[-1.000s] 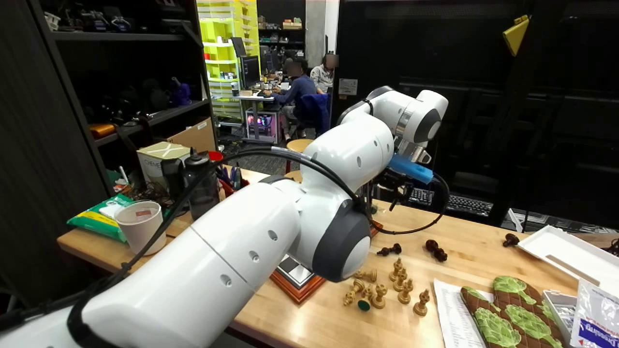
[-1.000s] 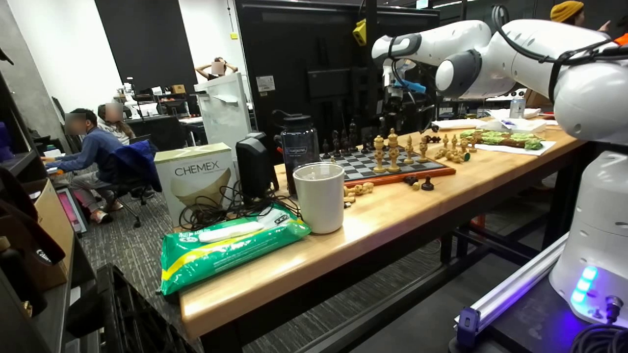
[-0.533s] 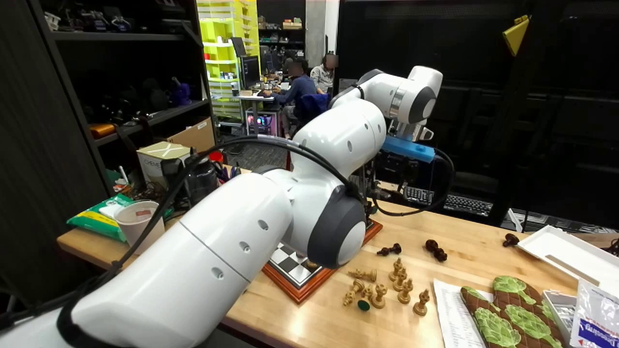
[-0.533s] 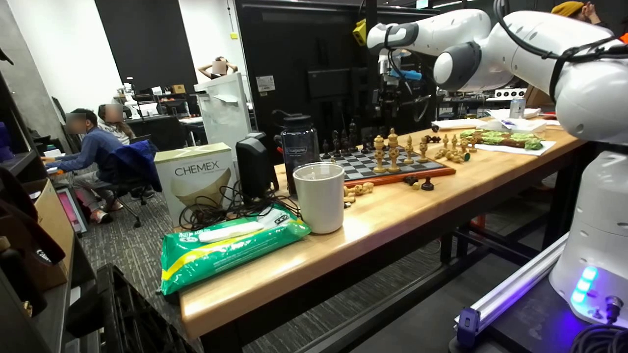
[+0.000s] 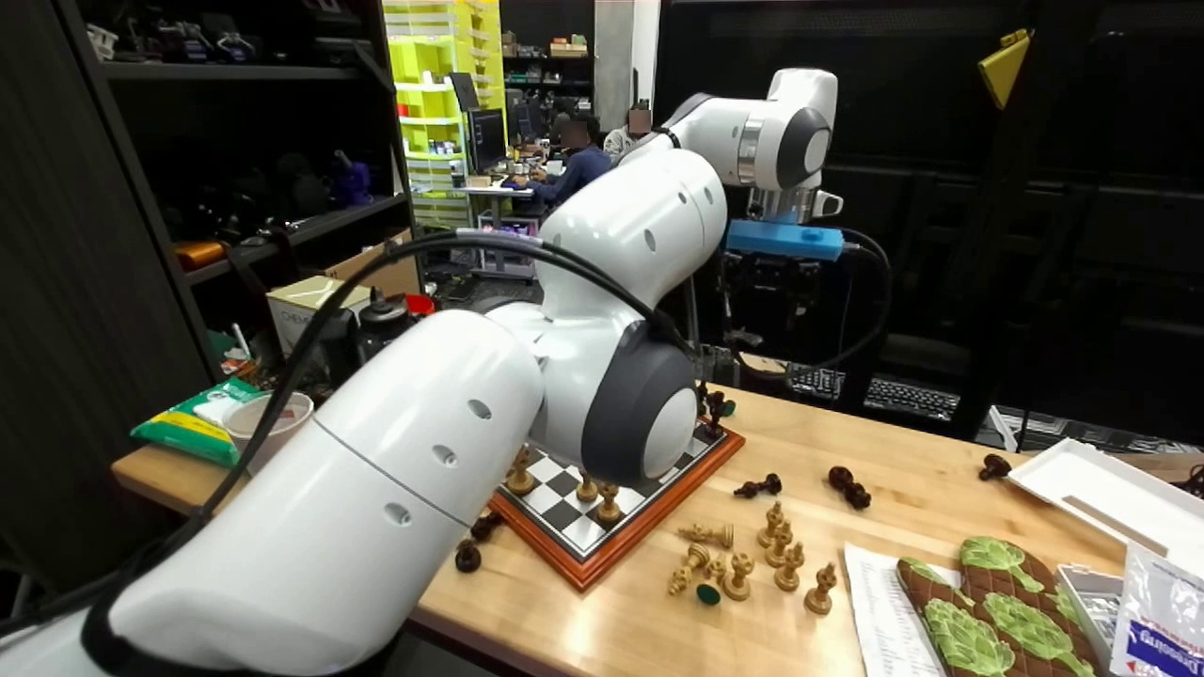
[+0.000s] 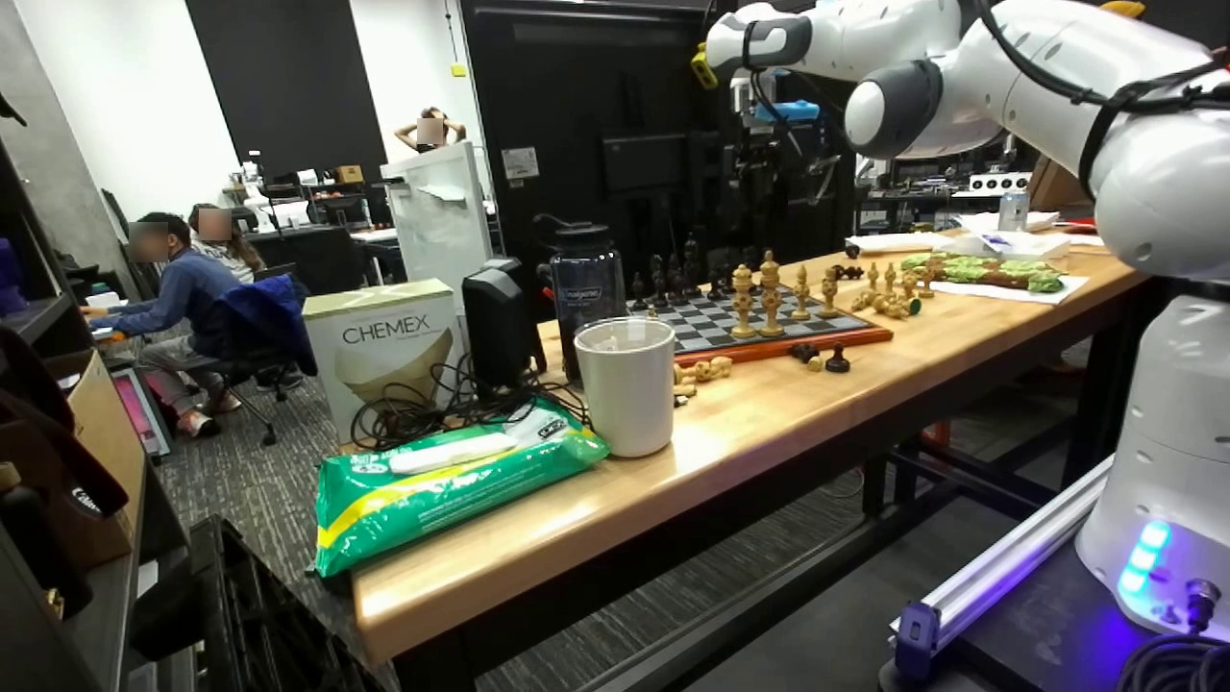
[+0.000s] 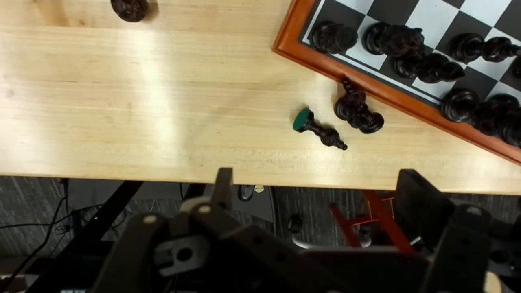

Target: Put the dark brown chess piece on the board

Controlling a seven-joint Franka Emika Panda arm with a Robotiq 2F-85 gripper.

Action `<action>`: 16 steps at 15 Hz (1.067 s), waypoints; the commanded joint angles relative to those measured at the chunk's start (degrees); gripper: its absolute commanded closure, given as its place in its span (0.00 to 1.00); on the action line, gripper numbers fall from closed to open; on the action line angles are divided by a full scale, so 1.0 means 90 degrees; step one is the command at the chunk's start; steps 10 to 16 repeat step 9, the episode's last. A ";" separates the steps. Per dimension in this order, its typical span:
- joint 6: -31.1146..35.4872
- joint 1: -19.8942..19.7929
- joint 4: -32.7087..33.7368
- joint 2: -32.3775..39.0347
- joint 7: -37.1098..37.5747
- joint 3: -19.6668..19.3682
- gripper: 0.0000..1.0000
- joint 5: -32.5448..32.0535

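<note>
Hand (image 7: 319,183), black two-fingered, fingers spread apart, lower than it dark brown green-bottomed chess piece (image 7: 327,134) lying on pale wooden bench (image 7: 228,97), square reddish-brown-framed black-and-white chessboard (image 7: 407,99) also lower.

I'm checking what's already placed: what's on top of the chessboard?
On the chessboard stand light pieces and dark pieces. Its end behind the bottle and cup can't be seen; the arm covers it too.

Pieces (image 5: 609,504) stand on the board (image 5: 649,515), other pieces (image 5: 771,483) lie beside it.
</note>
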 commanded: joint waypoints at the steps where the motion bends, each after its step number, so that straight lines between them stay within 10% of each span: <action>1: -0.0030 0.0113 -0.0063 -0.0316 0.0302 -0.0115 0.00 -0.0078; 16: 0.0074 0.0074 -0.0214 -0.0307 0.0273 -0.0049 0.00 0.0008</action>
